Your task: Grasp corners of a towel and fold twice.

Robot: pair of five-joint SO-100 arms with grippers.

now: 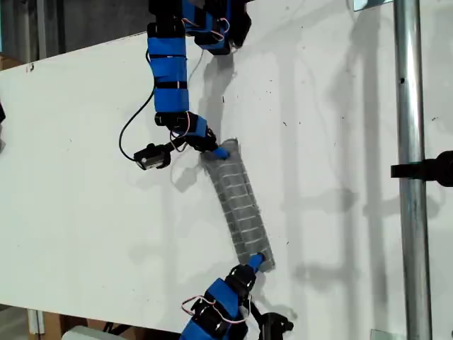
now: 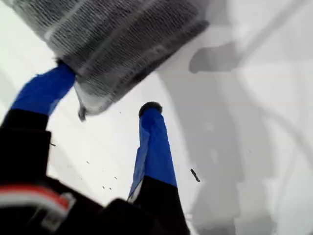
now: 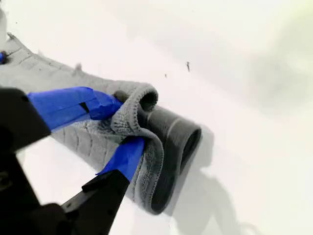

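Since the towel [image 1: 239,205] already lies as a narrow folded strip mid-frame in the exterior view, my second gripper [image 3: 124,127] pinching its end and my first gripper [image 2: 105,105] spread open, I'd say little's left.

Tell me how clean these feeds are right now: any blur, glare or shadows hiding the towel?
Exterior view: sharp, evenly lit, soft arm shadows on the table, towel stripes readable. First wrist view: towel close and blurred, my first gripper soft-edged. Second wrist view: table washed out bright, towel fold readable at my second gripper.

Blue-taped black arms [image 1: 170,71] — looping cables [image 1: 134,124]
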